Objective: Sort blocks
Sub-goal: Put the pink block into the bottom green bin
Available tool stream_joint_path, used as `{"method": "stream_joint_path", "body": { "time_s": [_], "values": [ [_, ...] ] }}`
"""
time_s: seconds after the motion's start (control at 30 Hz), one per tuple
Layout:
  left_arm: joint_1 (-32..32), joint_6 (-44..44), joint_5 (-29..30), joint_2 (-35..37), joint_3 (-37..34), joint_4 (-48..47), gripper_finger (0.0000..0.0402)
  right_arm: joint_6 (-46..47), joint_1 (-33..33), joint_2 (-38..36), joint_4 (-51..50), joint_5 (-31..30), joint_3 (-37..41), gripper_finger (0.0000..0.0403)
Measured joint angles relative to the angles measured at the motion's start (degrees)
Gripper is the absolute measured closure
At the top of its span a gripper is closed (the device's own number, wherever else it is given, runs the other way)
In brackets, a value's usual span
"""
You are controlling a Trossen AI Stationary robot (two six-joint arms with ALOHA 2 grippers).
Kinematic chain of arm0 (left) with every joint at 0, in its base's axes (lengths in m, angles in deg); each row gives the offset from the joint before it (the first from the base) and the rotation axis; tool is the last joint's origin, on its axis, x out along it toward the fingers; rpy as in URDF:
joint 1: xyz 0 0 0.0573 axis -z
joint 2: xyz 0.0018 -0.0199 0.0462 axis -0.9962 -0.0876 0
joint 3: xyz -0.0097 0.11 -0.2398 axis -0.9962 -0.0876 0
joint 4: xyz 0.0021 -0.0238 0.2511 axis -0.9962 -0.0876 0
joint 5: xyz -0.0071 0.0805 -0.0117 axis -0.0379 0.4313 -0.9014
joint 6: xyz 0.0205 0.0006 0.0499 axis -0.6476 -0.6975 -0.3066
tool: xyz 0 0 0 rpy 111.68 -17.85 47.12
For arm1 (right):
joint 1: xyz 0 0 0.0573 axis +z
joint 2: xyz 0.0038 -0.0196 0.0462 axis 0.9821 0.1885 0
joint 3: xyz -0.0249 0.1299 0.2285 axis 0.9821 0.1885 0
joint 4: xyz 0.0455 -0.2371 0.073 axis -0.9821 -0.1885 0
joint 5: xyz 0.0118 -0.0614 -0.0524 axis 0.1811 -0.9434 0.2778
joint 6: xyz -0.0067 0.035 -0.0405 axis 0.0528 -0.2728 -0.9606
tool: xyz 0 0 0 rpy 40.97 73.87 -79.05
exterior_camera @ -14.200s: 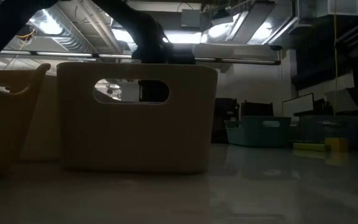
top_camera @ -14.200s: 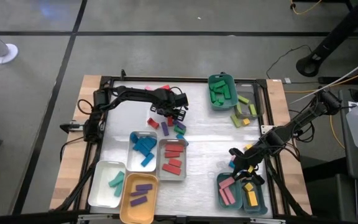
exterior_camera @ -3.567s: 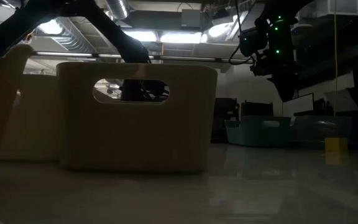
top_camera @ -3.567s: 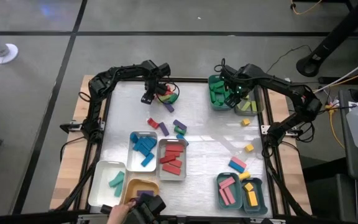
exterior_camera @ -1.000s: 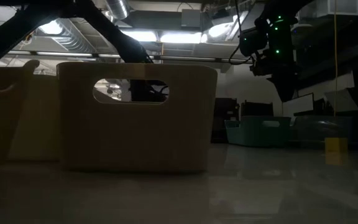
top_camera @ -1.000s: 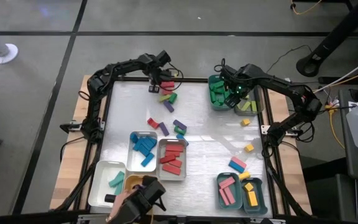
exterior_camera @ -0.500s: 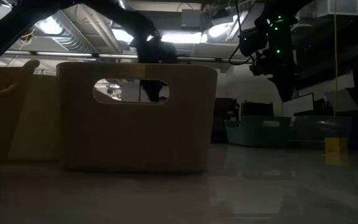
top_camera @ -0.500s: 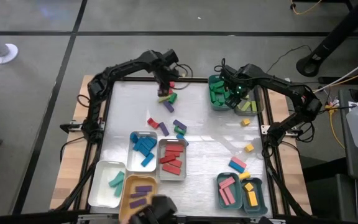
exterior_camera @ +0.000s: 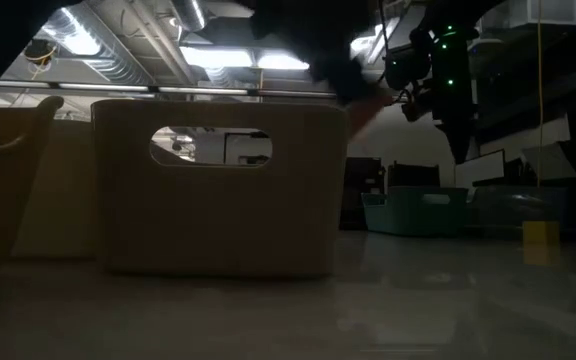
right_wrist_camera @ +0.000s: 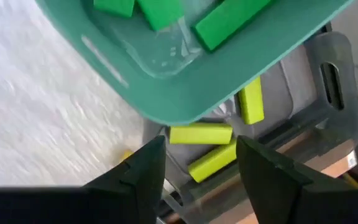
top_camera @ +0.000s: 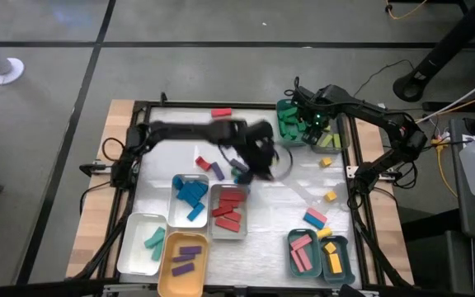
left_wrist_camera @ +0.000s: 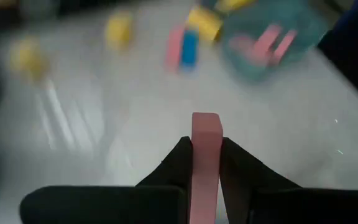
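My left gripper point(left_wrist_camera: 205, 157) is shut on a pink block point(left_wrist_camera: 206, 140). In the high view it is a blurred dark shape point(top_camera: 258, 157) above the middle of the table. My right gripper point(right_wrist_camera: 201, 163) is open and touches nothing. It hangs at the far right point(top_camera: 308, 124) over the teal tray of green blocks point(top_camera: 293, 122) and the grey tray of lime blocks point(right_wrist_camera: 201, 134). Loose blocks lie on the white mat: red point(top_camera: 221, 112) at the far edge, red point(top_camera: 203, 163) and purple point(top_camera: 217, 171) near the middle. My left gripper pinches the pink block's two long sides point(left_wrist_camera: 205, 163) between its two fingers point(left_wrist_camera: 179, 163). The fingers lie along the block, whose free end point(left_wrist_camera: 206, 121) sticks out past the fingertips. The block is lifted clear of the table, and the fingers slant downward.
Near-left trays hold blue point(top_camera: 190, 198), red point(top_camera: 229, 210), teal point(top_camera: 143, 243) and purple point(top_camera: 184, 262) blocks. Two teal trays point(top_camera: 320, 254) at the near right hold pink and yellow ones. Loose yellow point(top_camera: 330, 195) and pink point(top_camera: 314, 218) blocks lie on their far side.
My left gripper has swung fast from the block pile at the far edge toward the table's middle and right, rising and turning, with the pink block in its hold. A person's hand at the orange tray on the near edge has gone from view.
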Motion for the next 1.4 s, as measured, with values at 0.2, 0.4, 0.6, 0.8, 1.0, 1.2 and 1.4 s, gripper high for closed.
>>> {"method": "stream_joint_path", "body": {
  "time_s": [0.2, 0.4, 0.6, 0.8, 1.0, 1.2, 1.4],
  "values": [
    [10.9, 1.7, 1.2, -4.2, 0.0, 21.7, 0.0365, -5.1, 0.0, 0.0, -0.3, -2.0, 0.0, 0.0208],
    [17.6, 8.1, 5.0, -11.0, 0.0, 43.5, 0.0359, -6.4, 0.0, 0.0, 0.2, -3.9, 0.0, 0.0208],
    [21.2, 18.8, 7.4, -19.3, -0.1, 62.6, 0.0362, -4.3, 0.0, 0.0, 3.1, -3.6, 0.0, 0.0208],
    [23.6, 23.3, 13.9, -24.0, -0.1, 65.3, 0.0352, 1.2, 0.0, 0.0, -1.0, 2.4, 0.0, 0.0208],
    [24.7, 17.8, 20.9, -25.0, -0.1, 62.2, 0.0345, 1.5, 0.0, -2.8, -11.4, 4.1, 0.0, 0.0208],
    [24.5, 21.6, 29.6, -25.0, -0.1, 61.8, 0.0299, 7.0, 0.0, -13.1, -14.7, 6.5, 0.0, 0.0208],
    [24.3, 22.2, 30.5, -24.8, -0.1, 60.5, 0.0241, 16.3, 0.0, -26.1, -14.6, 17.9, 0.0, 0.0208]
  ]
}}
